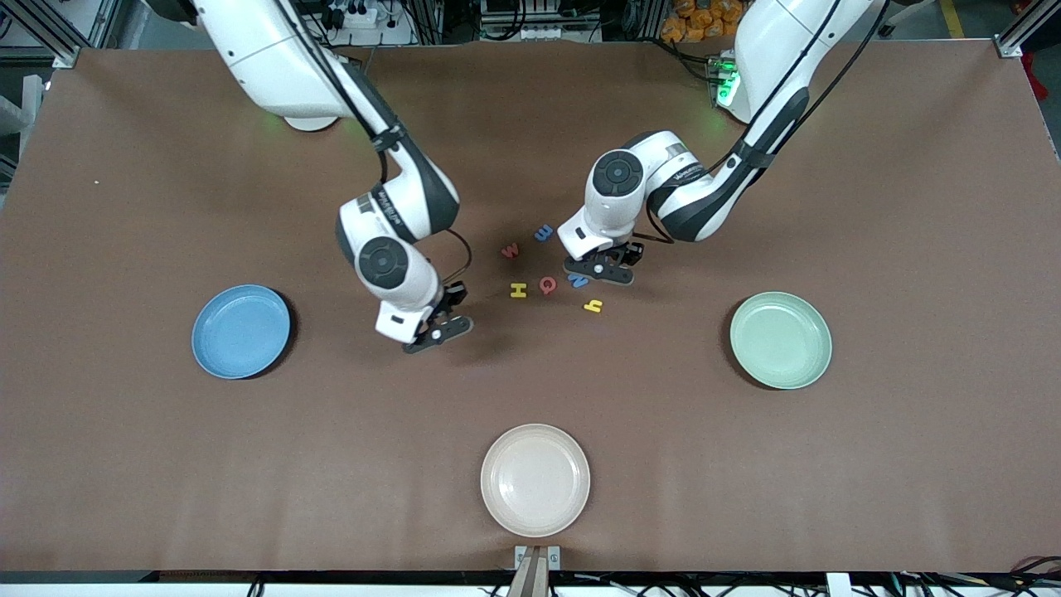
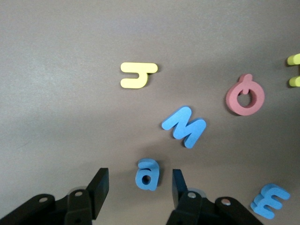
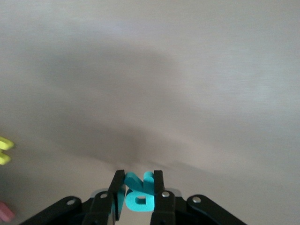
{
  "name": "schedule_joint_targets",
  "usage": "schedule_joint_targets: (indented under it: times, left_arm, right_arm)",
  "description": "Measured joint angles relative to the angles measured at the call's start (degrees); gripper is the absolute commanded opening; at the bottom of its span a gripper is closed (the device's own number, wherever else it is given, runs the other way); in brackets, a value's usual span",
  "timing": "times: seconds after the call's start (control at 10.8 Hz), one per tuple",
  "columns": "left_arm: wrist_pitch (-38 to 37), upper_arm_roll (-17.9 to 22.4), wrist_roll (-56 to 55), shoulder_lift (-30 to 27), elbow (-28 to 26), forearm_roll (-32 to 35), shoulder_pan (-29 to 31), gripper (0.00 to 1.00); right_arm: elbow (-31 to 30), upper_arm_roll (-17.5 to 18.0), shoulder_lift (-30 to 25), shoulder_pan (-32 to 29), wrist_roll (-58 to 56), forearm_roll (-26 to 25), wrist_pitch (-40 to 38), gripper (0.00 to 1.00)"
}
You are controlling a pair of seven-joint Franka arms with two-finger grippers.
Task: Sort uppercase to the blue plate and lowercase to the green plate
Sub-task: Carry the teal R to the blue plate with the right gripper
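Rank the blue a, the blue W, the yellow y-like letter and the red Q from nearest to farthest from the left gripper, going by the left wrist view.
1. blue a: between the left gripper's open fingers.
2. blue W: just past the a.
3. yellow y-like letter and red Q: both farther out, apart from each other; too close to call.

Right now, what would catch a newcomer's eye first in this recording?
A cluster of small foam letters lies mid-table, with the left gripper open around a small rounded blue a-like letter. The right gripper, over bare table between the cluster and the round light-blue plate, is shut on a teal foam R. A pale mint-green plate and a cream plate hold nothing.
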Motion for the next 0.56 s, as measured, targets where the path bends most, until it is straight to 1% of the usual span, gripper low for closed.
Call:
schedule_joint_targets:
  times: [0.19, 0.28, 0.46, 0.56]
  left_arm:
    - [0.0, 0.0, 0.0, 0.2, 0.0, 1.2, -0.3, 0.63]
    - [0.0, 0.0, 0.0, 0.6, 0.0, 2.9, -0.5, 0.63]
    - [0.1, 0.0, 0.0, 1.5, 0.1, 5.1, -0.5, 0.63]
    - [0.5, 0.0, 0.0, 1.8, 0.1, 5.3, -0.5, 0.63]
  right_arm:
    - [0.0, -4.1, -1.7, -1.1, -6.8, -0.2, -3.5, 0.13]
    - [0.1, -5.8, -2.6, -1.8, -9.8, -1.2, -5.1, 0.13]
    - [0.2, -7.3, -5.1, -3.6, -13.4, -6.6, -8.8, 0.13]
    - [0.3, -8.0, -6.5, -4.3, -14.9, -8.4, -10.7, 0.13]
